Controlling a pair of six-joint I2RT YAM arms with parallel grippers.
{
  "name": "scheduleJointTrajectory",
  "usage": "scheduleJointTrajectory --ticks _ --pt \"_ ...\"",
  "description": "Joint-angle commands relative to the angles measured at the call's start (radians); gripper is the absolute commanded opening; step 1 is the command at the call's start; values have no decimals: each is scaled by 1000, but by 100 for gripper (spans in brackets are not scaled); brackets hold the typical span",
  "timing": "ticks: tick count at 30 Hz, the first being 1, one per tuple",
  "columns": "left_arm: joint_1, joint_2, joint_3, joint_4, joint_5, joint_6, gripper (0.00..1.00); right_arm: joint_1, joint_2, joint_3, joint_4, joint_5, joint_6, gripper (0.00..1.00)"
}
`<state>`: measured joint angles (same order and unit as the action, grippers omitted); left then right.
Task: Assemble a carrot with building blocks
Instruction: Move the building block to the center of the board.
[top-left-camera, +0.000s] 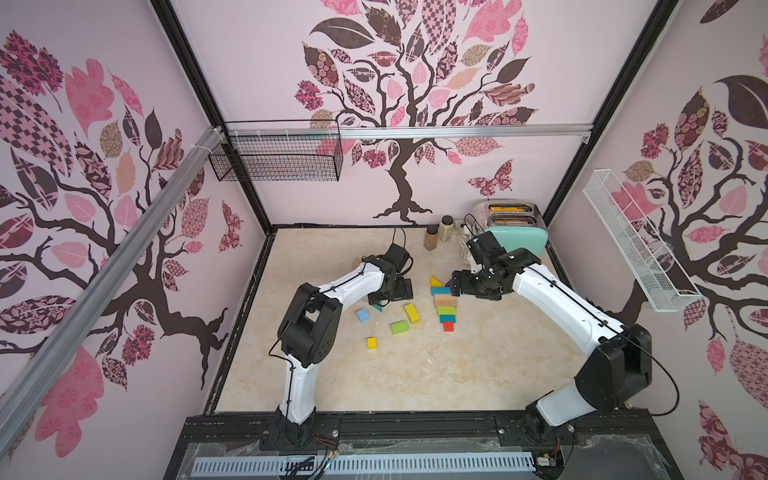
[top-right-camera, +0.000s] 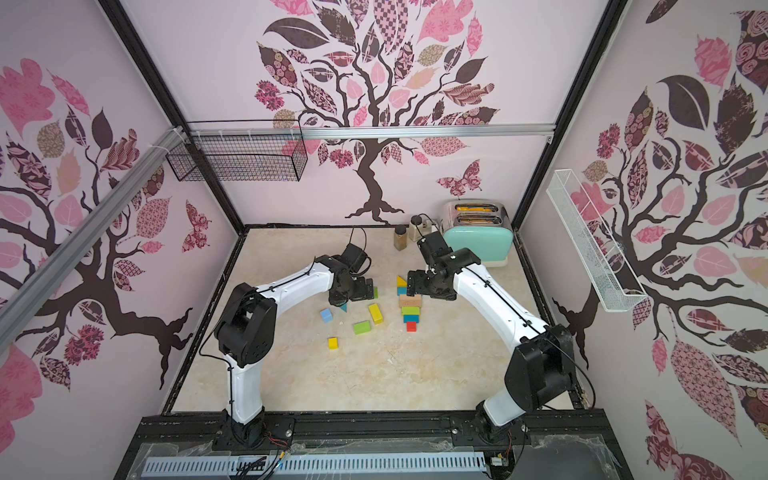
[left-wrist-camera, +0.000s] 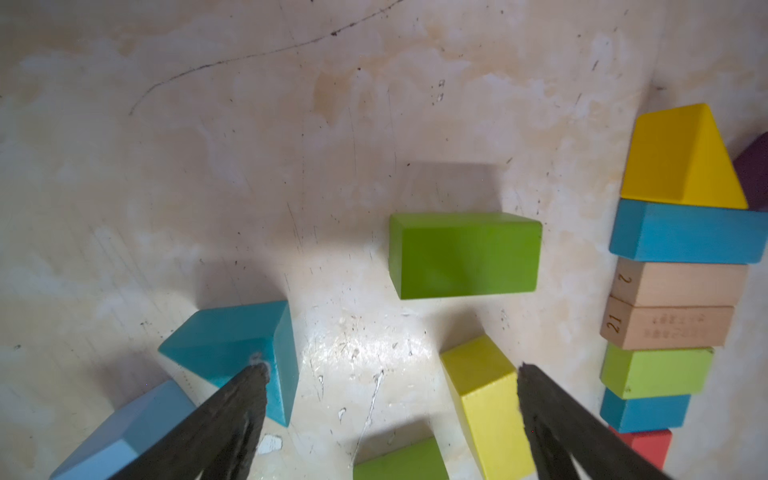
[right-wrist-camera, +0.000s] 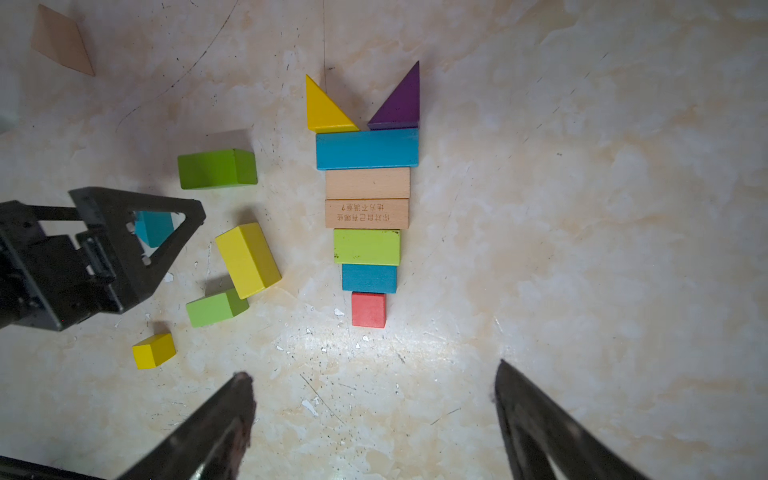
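Observation:
The building blocks form a flat carrot shape in the right wrist view: a yellow wedge (right-wrist-camera: 326, 110) and a purple wedge (right-wrist-camera: 399, 104) top a blue bar (right-wrist-camera: 368, 148), two tan bars (right-wrist-camera: 368, 183), a green block (right-wrist-camera: 366, 247), a blue block (right-wrist-camera: 369, 278) and a red cube (right-wrist-camera: 368, 309). My right gripper (right-wrist-camera: 372, 370) hangs open above bare table just past the red cube, holding nothing. My left gripper (left-wrist-camera: 390, 370) is open too, one finger (left-wrist-camera: 245, 399) over a teal wedge (left-wrist-camera: 232, 345), the other beside a yellow-green bar (left-wrist-camera: 482, 399).
Loose blocks lie left of the carrot: a dark green block (left-wrist-camera: 465, 255), a light green block (top-left-camera: 400, 327), a light blue cube (top-left-camera: 363, 315), a yellow cube (top-left-camera: 371, 343). A mint toaster (top-left-camera: 515, 232) and two spice jars (top-left-camera: 431, 237) stand at the back right.

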<state>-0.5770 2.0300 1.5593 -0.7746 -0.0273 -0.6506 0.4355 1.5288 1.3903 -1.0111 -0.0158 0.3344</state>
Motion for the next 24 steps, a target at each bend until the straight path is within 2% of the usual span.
scheduleJointTrajectory --ticks 1,12,18,24 --pt "-1 32 54 26 -20 -40 98 5 -24 -3 -9 -5 -12 93" --pt "-18 106 147 32 -22 -46 98 5 -38 -17 -9 -12 -18 93" --pt "-19 154 142 36 -23 -44 98 4 -49 -37 -4 -8 -11 93" --pt "-18 169 130 64 -44 -43 91 5 -64 -53 3 -12 -5 93"
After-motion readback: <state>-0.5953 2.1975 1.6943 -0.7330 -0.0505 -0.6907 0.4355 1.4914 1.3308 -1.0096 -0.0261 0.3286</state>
